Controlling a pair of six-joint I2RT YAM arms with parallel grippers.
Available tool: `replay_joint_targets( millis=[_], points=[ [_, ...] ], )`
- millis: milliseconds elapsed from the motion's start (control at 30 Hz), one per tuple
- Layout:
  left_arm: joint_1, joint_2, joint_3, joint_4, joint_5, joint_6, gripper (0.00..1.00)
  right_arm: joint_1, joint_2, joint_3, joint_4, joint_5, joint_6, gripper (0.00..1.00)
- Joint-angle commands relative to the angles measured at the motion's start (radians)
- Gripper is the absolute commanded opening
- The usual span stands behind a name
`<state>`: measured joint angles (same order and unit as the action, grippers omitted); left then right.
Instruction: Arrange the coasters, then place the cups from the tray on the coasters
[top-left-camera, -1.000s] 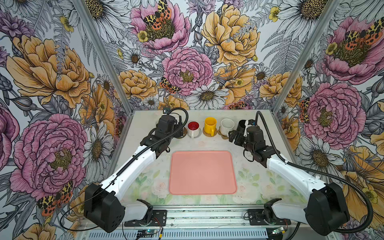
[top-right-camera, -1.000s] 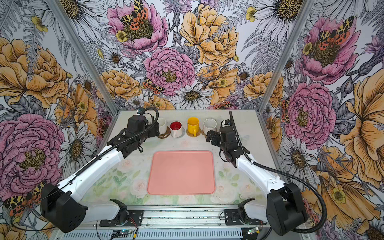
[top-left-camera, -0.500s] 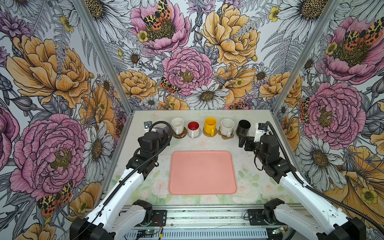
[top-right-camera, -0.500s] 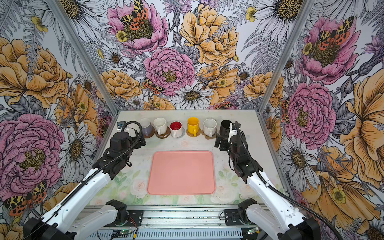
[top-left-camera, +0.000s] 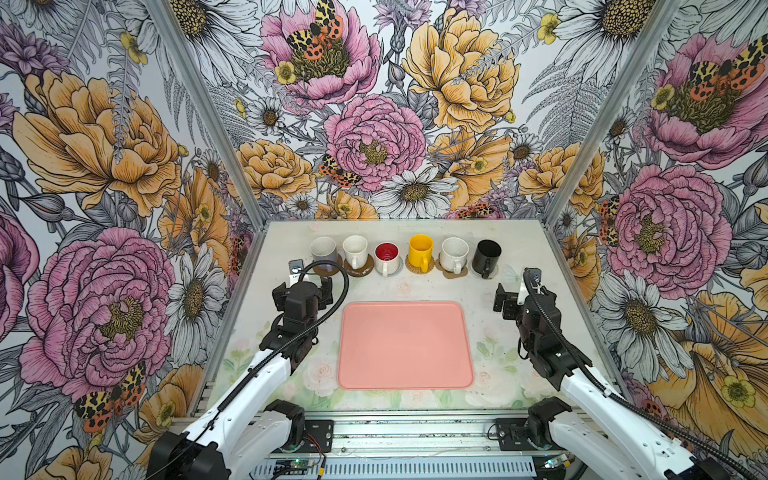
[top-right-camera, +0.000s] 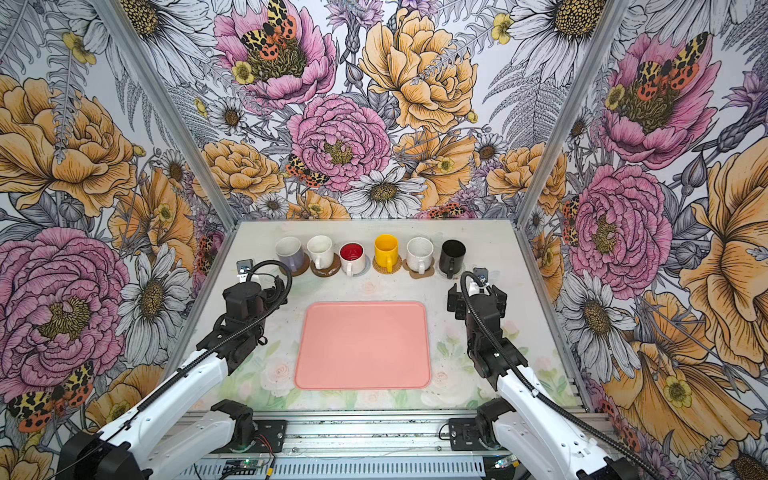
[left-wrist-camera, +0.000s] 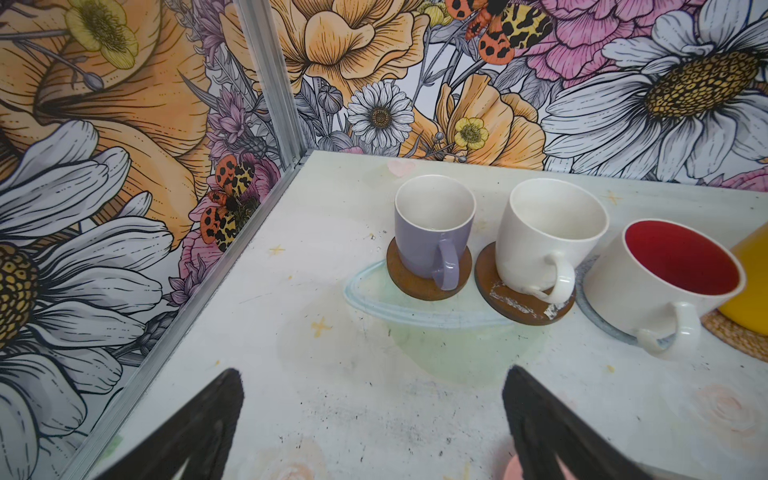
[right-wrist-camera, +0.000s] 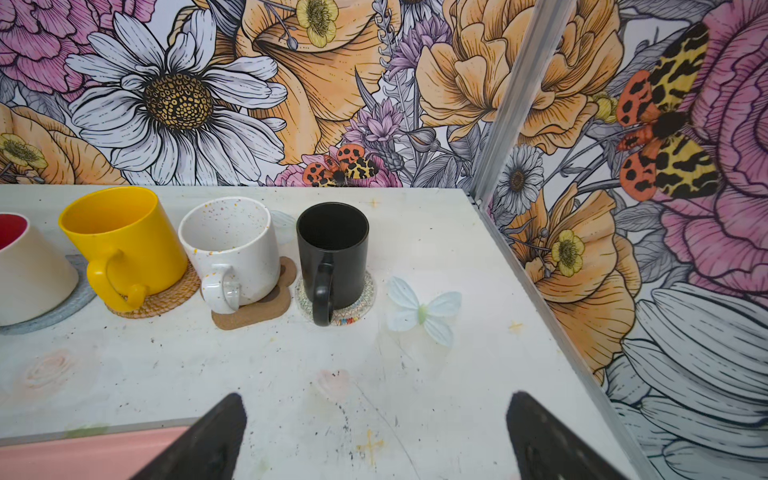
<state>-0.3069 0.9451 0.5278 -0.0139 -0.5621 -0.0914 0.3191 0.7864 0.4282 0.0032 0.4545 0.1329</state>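
Placing was judged complete: six handled mugs (top-left-camera: 420, 251) were seated on flat mixed coasters (left-wrist-camera: 415, 291) just beyond the left gripper (left-wrist-camera: 372, 374) and right gripper (right-wrist-camera: 374, 397), both spread and empty, with the salmon-pink rectangular tray (top-left-camera: 405, 345) bare between them; only retraction was called for.

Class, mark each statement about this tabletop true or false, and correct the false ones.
1. The tray holds no mugs. True.
2. The yellow mug stands on the paw-shaped coaster. False: it stands on the rattan coaster; the paw-shaped coaster bears the speckled mug.
3. The black mug ends the row on the right arm's side. True.
4. The left pincer grips the lavender mug. False: it is open, apart from the lavender mug.
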Motion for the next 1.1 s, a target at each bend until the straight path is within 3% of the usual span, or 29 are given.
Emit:
replay_joint_targets(
  millis=[0,233,600,800,1067],
  points=[
    [0.010,-0.014,-0.054,0.113,-0.029,0.045,0.99,-0.015,-0.006,-0.031,0.129,0.029,-0.023,1.00],
    [0.015,-0.075,-0.256,0.439,-0.023,0.118,0.99,-0.048,0.091,-0.031,0.158,0.014,-0.076,0.99],
    [0.049,0.016,-0.281,0.507,-0.016,0.176,0.99,-0.138,0.319,-0.042,0.377,-0.056,-0.086,1.00],
    [0.137,0.125,-0.293,0.610,0.049,0.165,0.99,-0.185,0.458,-0.051,0.526,-0.070,-0.089,1.00],
    [0.214,0.228,-0.302,0.796,0.237,0.144,0.99,-0.213,0.576,-0.003,0.599,-0.129,-0.091,1.00]
  ],
)
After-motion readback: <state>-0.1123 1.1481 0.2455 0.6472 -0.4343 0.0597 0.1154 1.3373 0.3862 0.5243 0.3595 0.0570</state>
